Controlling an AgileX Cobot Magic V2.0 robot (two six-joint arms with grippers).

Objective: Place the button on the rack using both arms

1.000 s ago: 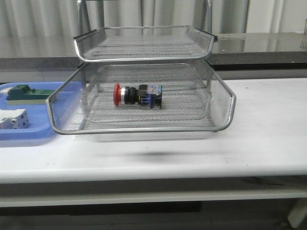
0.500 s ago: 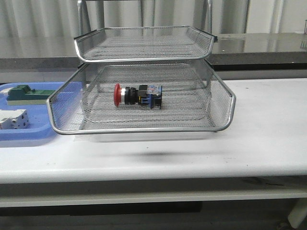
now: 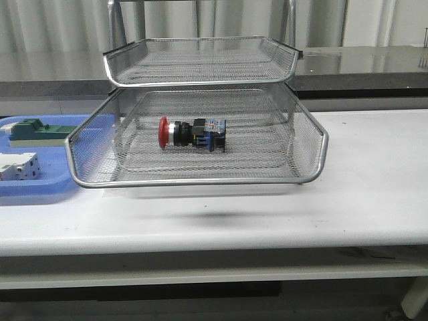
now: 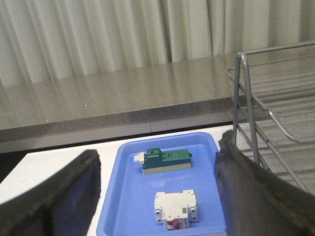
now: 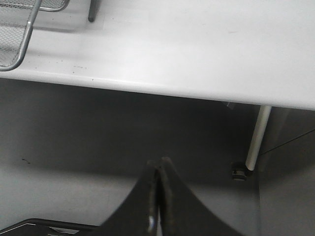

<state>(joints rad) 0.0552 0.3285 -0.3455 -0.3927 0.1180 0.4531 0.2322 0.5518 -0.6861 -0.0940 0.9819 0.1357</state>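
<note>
The left claw (image 4: pixel 157 196) was spread wide and empty in front of the blue tray (image 4: pixel 129 206), while the right claw (image 5: pixel 158 196) was pressed together, parked off the tabletop (image 3: pixel 374 180) edge. The button (image 3: pixel 192 132) lay on its side mid-tier in the rack (image 3: pixel 200 180), red head toward 9 o'clock, walls well apart around it; the placing looked finished.

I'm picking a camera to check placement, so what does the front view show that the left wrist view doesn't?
Only the front view shows the button, lying on its side in the rack's lower visible tier.

Only the left wrist view shows the left gripper, open with nothing between its fingers.

Both show the blue tray, the green block, the white breaker and part of the rack.
</note>
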